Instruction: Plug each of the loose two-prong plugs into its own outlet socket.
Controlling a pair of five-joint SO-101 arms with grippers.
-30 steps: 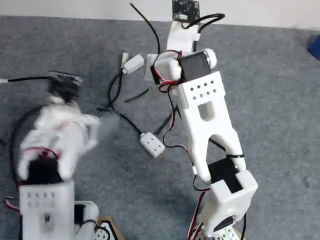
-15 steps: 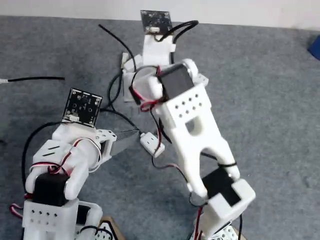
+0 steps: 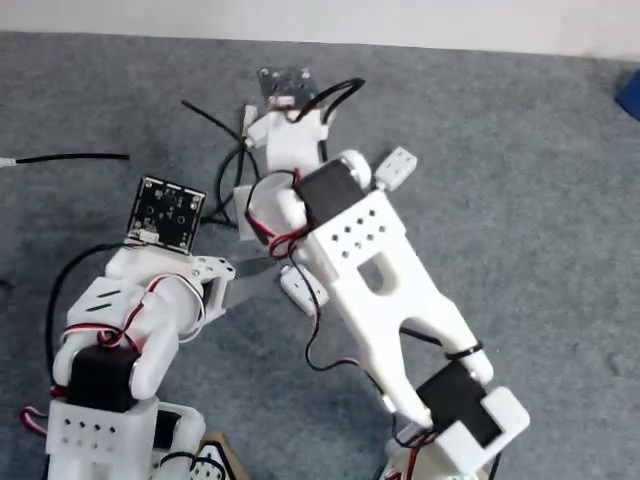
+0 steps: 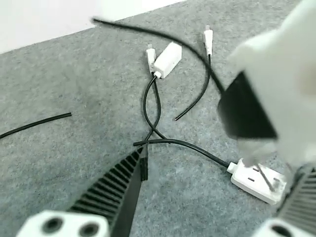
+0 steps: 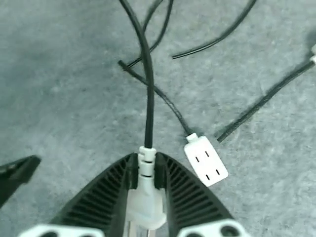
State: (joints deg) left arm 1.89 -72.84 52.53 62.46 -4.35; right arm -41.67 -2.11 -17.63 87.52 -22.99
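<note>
Grey carpet [image 3: 560, 250] carries everything, with a pale wall along its far edge. Right gripper [image 5: 146, 161]: jaws closed tight on a white two-prong plug [image 5: 144, 200], gripped by the body between ridged black pads. Its black cord [image 5: 148, 89] runs straight out past the fingertips; prongs visible. White outlet socket [image 5: 206, 160] lies flat on the carpet just beside that gripper's tip, not touching it. Two pairs of slots face up with nothing in them, and its own black lead runs off one end. From the high view this socket sits near the middle of the carpet, partly under the right arm [image 3: 370, 260]. Left gripper [image 4: 222, 168]: spread wide, nothing held. One ridged finger [image 4: 121, 187] is high over the carpet beside a spot where two cords cross; the other looks close to the socket. Toward the far edge of the carpet lies a second white socket block [image 4: 167, 58], with a small white plug [image 4: 150, 53] right against its side; cannot tell whether they are joined. Another white plug [image 4: 208, 35] lies near the block, apart from it, on a cord that curves back toward the middle. Loose black cable [image 4: 34, 123] lies alone toward the carpet's left edge, well apart from the sockets.
</note>
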